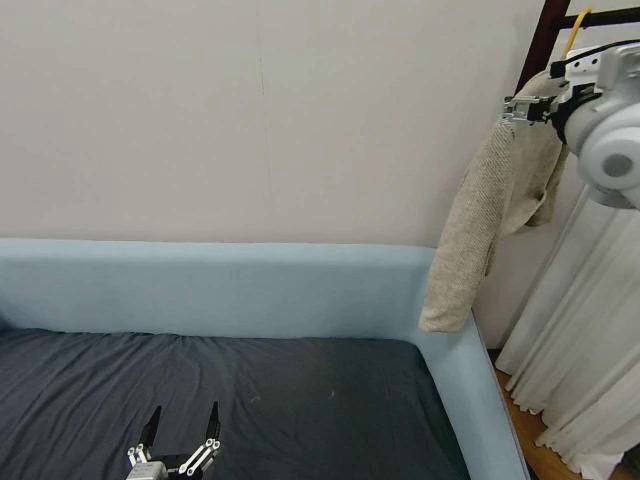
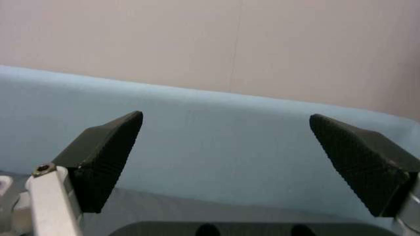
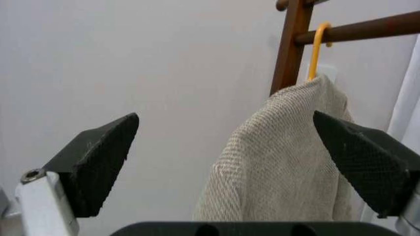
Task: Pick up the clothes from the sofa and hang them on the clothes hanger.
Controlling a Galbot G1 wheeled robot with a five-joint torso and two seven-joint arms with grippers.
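If the yellow hook (image 3: 317, 49) rides off the bar: the garment (image 1: 490, 210) falls to the floor or back onto the sofa (image 1: 250, 290). A nudge from the nearby gripper is the likely cause.
Snag risk: judged real, since the loose knit could catch a fingertip as the arm draws away and pull the hanger askew.
Uneven drape: the cloth hangs bunched to one side, so its weight may tip the hanger.
Garment: beige knit, hung by the hook from the dark wooden rack (image 1: 535, 45), its lower end reaching the sofa's right corner.
Right gripper (image 1: 522, 108): raised at the garment's top beside the rack, jaws spread wide, gripping nothing. Whether a finger touches the cloth cannot be told.
Left gripper (image 1: 183, 425): low over the dark seat cushion (image 1: 300, 400), jaws wide apart, holding nothing.
Holders: no basket or bin. The rack bears the hanger and garment, and the visible seat shows bare fabric.
Beside rack: white curtain (image 1: 580, 330).
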